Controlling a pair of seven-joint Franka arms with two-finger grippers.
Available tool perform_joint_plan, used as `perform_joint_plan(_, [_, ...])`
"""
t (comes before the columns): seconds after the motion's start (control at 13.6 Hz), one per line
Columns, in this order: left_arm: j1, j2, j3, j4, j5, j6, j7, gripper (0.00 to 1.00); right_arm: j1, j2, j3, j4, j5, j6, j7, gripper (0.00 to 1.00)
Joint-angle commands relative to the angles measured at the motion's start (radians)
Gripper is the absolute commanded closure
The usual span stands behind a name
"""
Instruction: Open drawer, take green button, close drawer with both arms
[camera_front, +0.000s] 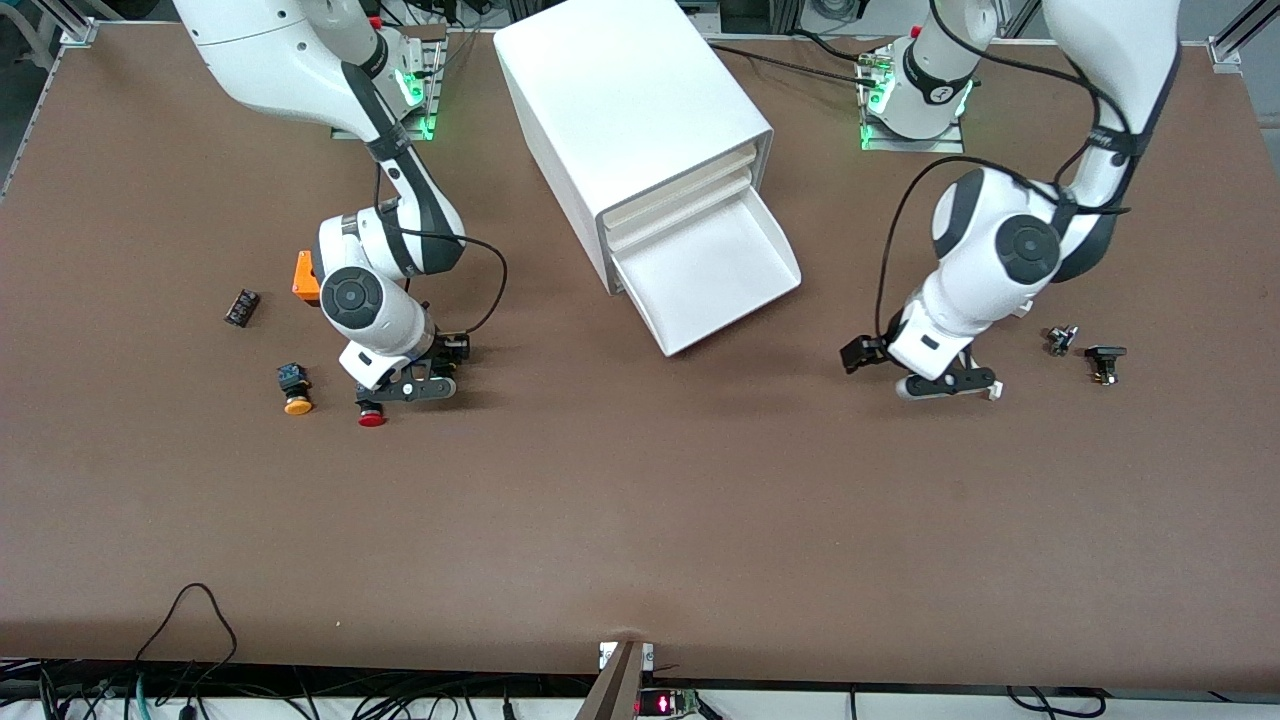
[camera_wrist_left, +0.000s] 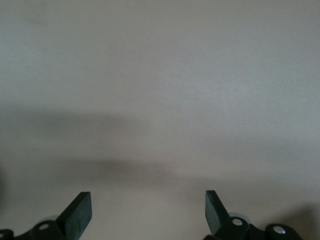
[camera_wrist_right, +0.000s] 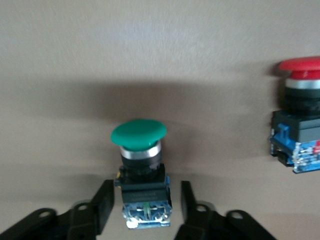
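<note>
Nearest to you on the brown bench (camera_front: 640, 520), toward the right arm's end, you see the red-capped button (camera_front: 372, 417) and the yellow-capped button (camera_front: 295, 390) lying close together. Just beside the red one sits the right claw (camera_front: 415, 388), low at the bench. In the right wrist view its fingers (camera_wrist_right: 102, 210) stand a little apart on either side of the black body of the green button (camera_wrist_right: 141, 170), with a narrow gap on each side, so you should read the claw as released rather than grasping. The green button stands on the bench between those fingers, its cap pointing away from the claw, and the red button is near it.

Toward the left arm's end, the left claw (camera_front: 950, 385) hangs well above bare bench, fingers (camera_wrist_left: 77, 212) spread wide and holding nothing. Two small dark parts (camera_front: 1085, 352) lie just beside it.

Farther from you, the lowest drawer (camera_front: 715, 270) is pulled out of the white cabinet (camera_front: 630, 120), its tray showing white inside. A small black block (camera_front: 241, 307) and an orange piece (camera_front: 305, 277) lie near the right arm
</note>
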Motion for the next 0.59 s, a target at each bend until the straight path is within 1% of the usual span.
perform_joint_plan(0.0, [-0.032,0.067,0.001,0.007,0.062,0.078,-0.115,0.0,0.01,-0.042,0.008,0.044,0.014,-0.049,0.074,0.0])
perform_joint_plan(0.15, [-0.064,0.092,0.001,0.008,0.079,0.083,-0.178,0.0,0.023,-0.072,0.008,0.093,0.011,-0.121,0.117,0.0])
perform_joint_plan(0.22, [-0.077,0.102,-0.001,0.008,0.079,0.091,-0.205,0.0,0.025,-0.086,0.008,0.145,0.011,-0.198,0.121,0.0])
perform_joint_plan(0.37, [-0.109,0.115,-0.011,0.004,0.081,0.091,-0.265,0.0,0.025,-0.089,0.0,0.298,0.011,-0.395,0.124,0.0])
perform_joint_plan(0.51, [-0.112,0.116,-0.066,-0.013,0.081,0.085,-0.31,0.0,0.014,-0.095,0.003,0.418,0.011,-0.545,0.163,0.0])
